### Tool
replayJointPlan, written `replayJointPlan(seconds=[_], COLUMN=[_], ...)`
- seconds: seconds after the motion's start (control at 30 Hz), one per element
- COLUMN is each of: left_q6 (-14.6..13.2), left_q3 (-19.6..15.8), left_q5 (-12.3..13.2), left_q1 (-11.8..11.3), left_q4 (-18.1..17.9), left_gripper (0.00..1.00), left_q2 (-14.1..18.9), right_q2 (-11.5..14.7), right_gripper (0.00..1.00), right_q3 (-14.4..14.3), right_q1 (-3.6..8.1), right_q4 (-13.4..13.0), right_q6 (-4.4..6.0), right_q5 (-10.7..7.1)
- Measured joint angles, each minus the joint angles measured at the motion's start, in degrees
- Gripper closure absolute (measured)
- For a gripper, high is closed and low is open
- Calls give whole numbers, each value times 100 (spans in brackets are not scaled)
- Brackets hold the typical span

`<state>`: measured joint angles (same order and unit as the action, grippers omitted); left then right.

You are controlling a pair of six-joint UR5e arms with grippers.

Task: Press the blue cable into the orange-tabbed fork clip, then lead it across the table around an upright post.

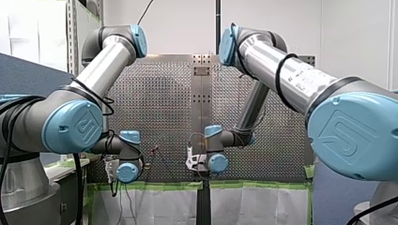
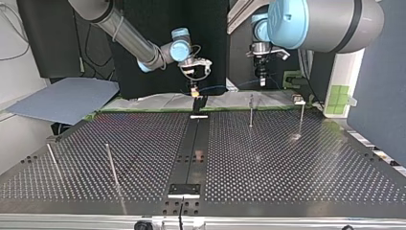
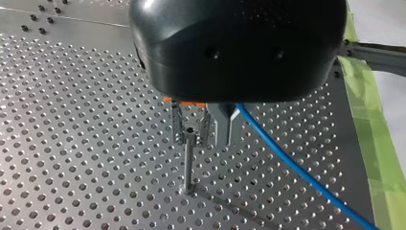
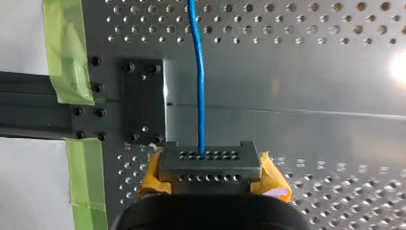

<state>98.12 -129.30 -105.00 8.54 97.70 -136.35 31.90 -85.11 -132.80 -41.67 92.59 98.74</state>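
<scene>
My left gripper (image 3: 228, 139) — clenched on the blue cable (image 3: 287, 157) — hung just beside the orange-tabbed fork clip (image 3: 189, 127), the cable's run trailing away from the clip.

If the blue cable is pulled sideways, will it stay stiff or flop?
Probably bends easily: the blue cable curves slightly ahead of my right end effector. Likely light, being thin. Its straight spans suggest some springiness.

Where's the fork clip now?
Left wrist view: orange-tabbed fork clip stands beside my left gripper's fingers, atop an upright post; the blue cable leaves the fingers' far side.
</scene>
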Motion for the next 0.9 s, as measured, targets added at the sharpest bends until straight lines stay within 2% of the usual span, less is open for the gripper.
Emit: replayJointPlan(seconds=[0.17,0.37,0.67,0.9], left_q6=[-46,-226,-247,-236], left_q3=[140,375,496,543], left_q5=[118,204,279,366], left_q1=[-54,-91,-174,-255], left_q4=[102,383,562,606], left_gripper=[100,100,100,100], left_q2=[-1,15,23,35], right_q2=[-264,-527,-572,-568], right_gripper=[100,100,100,100], right_q3=[174,350,662,807], right_q1=[49,53,24,23], right_q4=[39,124,521,610], right_q6=[-75,-165,-346,-424], right_q5=[-41,-50,-48,-47])
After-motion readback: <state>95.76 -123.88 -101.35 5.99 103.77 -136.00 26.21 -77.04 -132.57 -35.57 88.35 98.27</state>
